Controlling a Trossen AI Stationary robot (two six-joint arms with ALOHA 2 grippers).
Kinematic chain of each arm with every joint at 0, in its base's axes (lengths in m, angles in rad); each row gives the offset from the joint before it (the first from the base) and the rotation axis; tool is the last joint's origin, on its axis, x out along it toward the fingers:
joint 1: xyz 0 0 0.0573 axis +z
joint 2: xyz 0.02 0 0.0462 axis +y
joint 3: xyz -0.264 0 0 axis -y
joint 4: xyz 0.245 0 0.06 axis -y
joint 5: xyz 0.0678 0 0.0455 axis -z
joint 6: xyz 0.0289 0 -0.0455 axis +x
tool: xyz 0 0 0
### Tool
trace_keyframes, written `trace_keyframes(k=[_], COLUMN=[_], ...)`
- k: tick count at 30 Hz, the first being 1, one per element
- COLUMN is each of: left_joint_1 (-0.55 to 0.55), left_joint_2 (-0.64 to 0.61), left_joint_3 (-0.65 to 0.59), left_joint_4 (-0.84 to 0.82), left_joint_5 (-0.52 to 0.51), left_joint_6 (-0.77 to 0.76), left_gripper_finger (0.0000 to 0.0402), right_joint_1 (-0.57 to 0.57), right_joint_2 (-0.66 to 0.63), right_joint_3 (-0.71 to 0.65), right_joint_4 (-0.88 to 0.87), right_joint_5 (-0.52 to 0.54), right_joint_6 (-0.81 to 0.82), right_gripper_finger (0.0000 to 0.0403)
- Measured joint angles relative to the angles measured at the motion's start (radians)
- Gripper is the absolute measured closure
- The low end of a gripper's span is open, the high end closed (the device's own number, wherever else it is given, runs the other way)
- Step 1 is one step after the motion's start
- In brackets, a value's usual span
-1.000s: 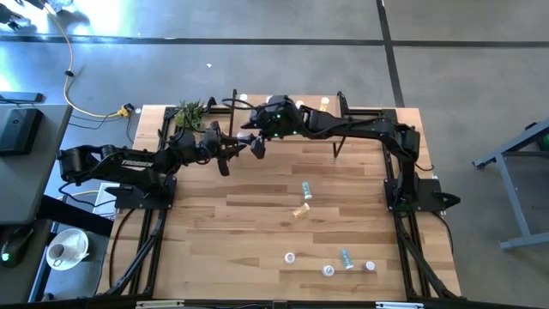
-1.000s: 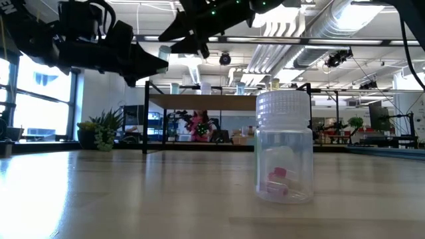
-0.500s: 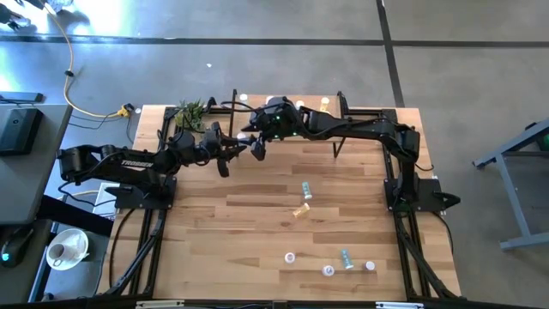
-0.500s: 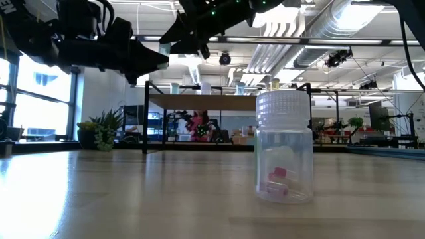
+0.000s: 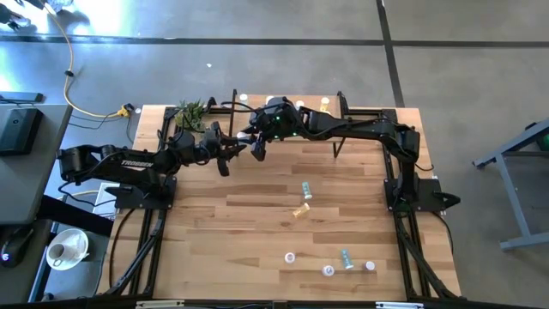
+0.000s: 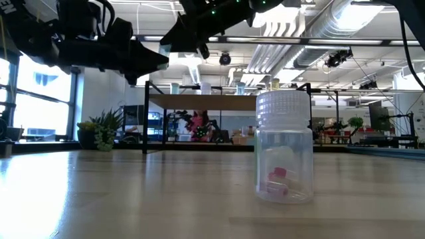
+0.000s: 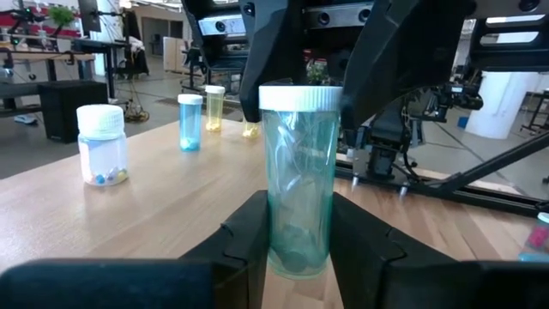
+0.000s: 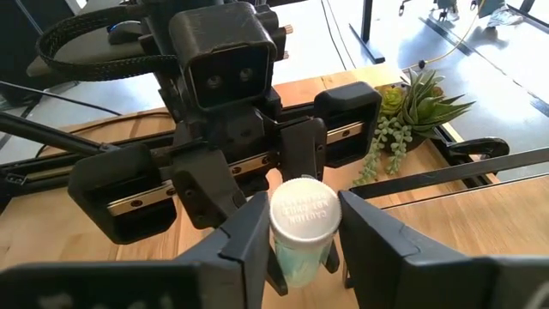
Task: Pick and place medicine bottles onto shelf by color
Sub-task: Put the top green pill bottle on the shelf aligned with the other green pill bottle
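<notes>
While both grippers meet above the far left of the table, a teal bottle stands upright between them, at the shelf's left end. The left gripper pinches the bottle's lower body between its fingers; the right gripper brackets the white cap, its fingers close on either side, apparently pinching it. The step in hand appears to be a handover, left to right. Next, one gripper must spread and back away while the other keeps its grip, then carry the bottle to the teal group on the shelf. Other bottles lie on the near table.
</notes>
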Motion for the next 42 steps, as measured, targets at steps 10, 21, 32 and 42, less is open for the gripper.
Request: trace_keyframes(k=[10,21,32,42], left_joint_1=[0.0,0.0,0.031,0.084], left_joint_2=[0.0,0.0,-0.055,-0.161], left_joint_3=[0.0,0.0,0.0,0.0], left_joint_4=[0.0,-0.009,-0.023,-0.079], left_joint_5=[0.0,0.002,-0.004,0.003], left_joint_6=[0.0,-0.001,-0.053,-0.055], left_gripper_finger=[0.0279,0.0221,0.0173,0.0173], right_joint_1=[0.0,0.0,-0.032,-0.087], right_joint_2=[0.0,-0.001,-0.001,-0.001], right_joint_3=[0.0,0.0,0.0,0.0], right_joint_4=[-0.004,-0.009,0.0,0.117], right_joint_5=[0.0,0.011,0.07,0.086], right_joint_6=[0.0,-0.004,-0.019,-0.04], right_gripper_finger=[0.0292,0.0292,0.0292,0.0293])
